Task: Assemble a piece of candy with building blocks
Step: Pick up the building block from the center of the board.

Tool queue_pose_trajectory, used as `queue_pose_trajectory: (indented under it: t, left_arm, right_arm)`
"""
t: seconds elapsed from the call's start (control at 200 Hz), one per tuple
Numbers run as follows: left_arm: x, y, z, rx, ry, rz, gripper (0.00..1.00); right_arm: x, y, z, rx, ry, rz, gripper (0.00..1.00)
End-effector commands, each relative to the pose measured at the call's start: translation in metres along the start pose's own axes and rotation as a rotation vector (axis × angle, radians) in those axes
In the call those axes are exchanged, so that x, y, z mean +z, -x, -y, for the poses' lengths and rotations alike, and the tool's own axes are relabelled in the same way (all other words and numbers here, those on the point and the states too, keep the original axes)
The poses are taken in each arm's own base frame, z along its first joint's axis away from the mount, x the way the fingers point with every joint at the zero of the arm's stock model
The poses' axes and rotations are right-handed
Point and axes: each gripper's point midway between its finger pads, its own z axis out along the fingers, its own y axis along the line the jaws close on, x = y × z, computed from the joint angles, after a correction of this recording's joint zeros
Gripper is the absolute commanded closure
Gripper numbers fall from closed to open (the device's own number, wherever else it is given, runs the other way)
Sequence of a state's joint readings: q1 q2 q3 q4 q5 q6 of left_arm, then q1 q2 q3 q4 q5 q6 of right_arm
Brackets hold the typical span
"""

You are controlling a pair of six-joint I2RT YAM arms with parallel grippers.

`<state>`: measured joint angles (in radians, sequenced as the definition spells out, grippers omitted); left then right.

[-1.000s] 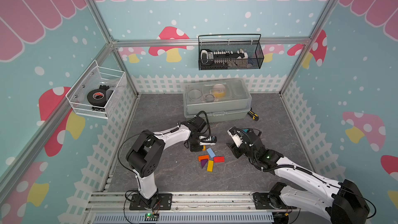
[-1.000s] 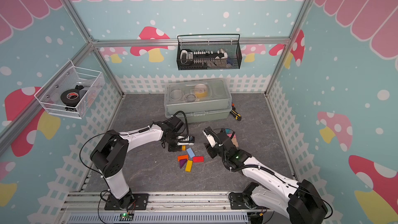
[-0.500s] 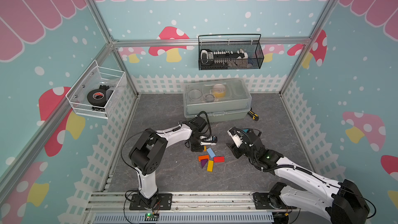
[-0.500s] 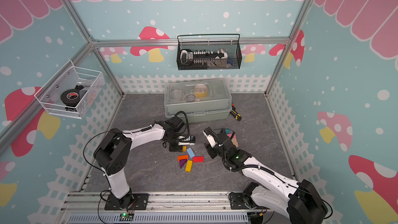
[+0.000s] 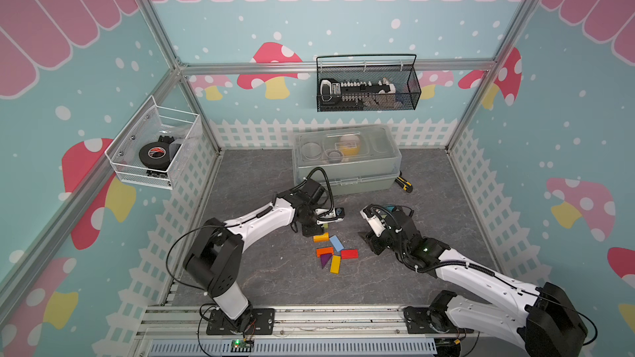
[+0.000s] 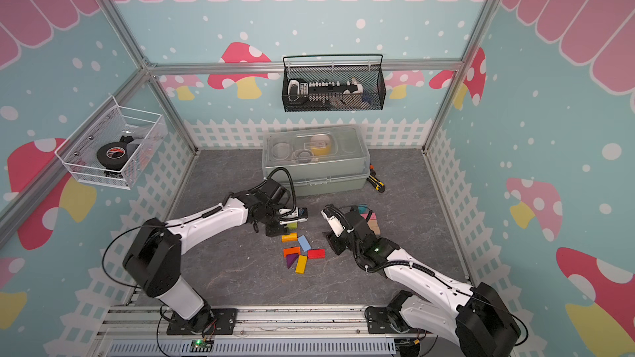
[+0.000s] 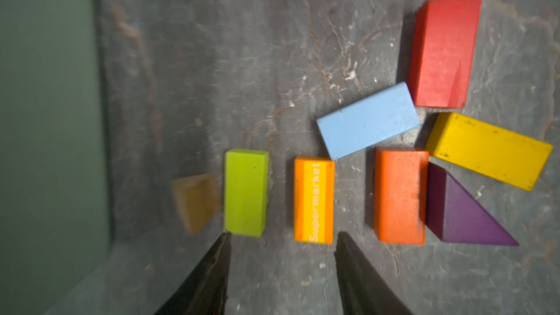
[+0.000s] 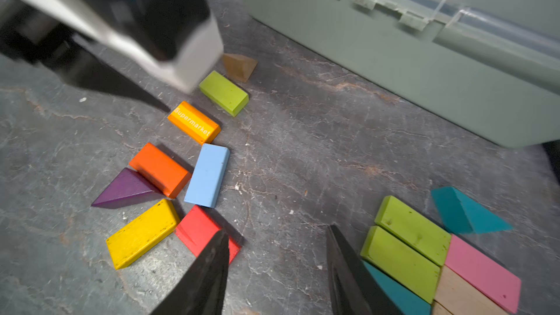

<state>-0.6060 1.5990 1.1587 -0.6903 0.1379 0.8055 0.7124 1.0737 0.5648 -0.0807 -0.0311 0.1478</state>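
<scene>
Two grippers, both spread and empty: left gripper (image 7: 282, 234) tips hang above the lime block (image 7: 246, 193) and Supermarket block (image 7: 314, 199), so your sideways drift passes over that row; tan prism (image 7: 195, 201) is too blurred to tell if it touches. Building blocks (image 5: 336, 244) lie mid-floor between the arms, right gripper (image 8: 276, 229) near the red block (image 8: 197, 231). Flat grey stone-look floor (image 5: 261, 173), box (image 5: 347, 180) behind, walled cell.

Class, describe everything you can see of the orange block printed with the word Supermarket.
The Supermarket block is a small rectangular bar, painted wood by its look, orange with a lighter stripe carrying white lettering. It lies flat on the gray table, parallel to the lime-green block with a gap between. One corner nearly meets the light blue block; contact cannot be told. The open left gripper is above one end of it.
</scene>
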Motion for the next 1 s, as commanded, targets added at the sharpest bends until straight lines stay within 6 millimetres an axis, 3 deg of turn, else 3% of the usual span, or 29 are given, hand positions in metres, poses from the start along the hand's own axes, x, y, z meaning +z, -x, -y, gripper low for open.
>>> queue_pose_trajectory:
  t: [0.0, 0.055, 0.15, 0.27, 0.4, 0.655, 0.996]
  left_arm:
    - [-0.056, 0.004, -0.025, -0.159, 0.194, 0.045, 0.46]
    - [-0.081, 0.003, -0.024, -0.243, 0.253, 0.092, 0.46]
    - [-0.113, -0.008, -0.006, -0.363, 0.298, 0.184, 0.46]
    - [-0.135, -0.029, 0.017, -0.532, 0.346, 0.306, 0.40]
    - [-0.150, -0.041, 0.026, -0.657, 0.408, 0.436, 0.35]
    - [-0.142, -0.055, 0.034, -0.747, 0.415, 0.453, 0.36]
    - [-0.138, -0.056, 0.034, -0.727, 0.414, 0.434, 0.36]
  right_arm:
    - [0.004, 0.011, -0.014, 0.051, 0.085, -0.017, 0.48]
    - [0.011, 0.009, -0.014, 0.096, 0.083, -0.059, 0.48]
    - [0.025, 0.006, -0.020, 0.145, 0.111, -0.143, 0.49]
    - [0.049, -0.001, -0.030, 0.157, 0.120, -0.249, 0.47]
    - [0.073, -0.003, -0.043, 0.154, 0.146, -0.306, 0.46]
    - [0.103, -0.015, -0.059, 0.131, 0.134, -0.417, 0.47]
    - [0.116, -0.036, -0.062, 0.111, 0.102, -0.502, 0.51]
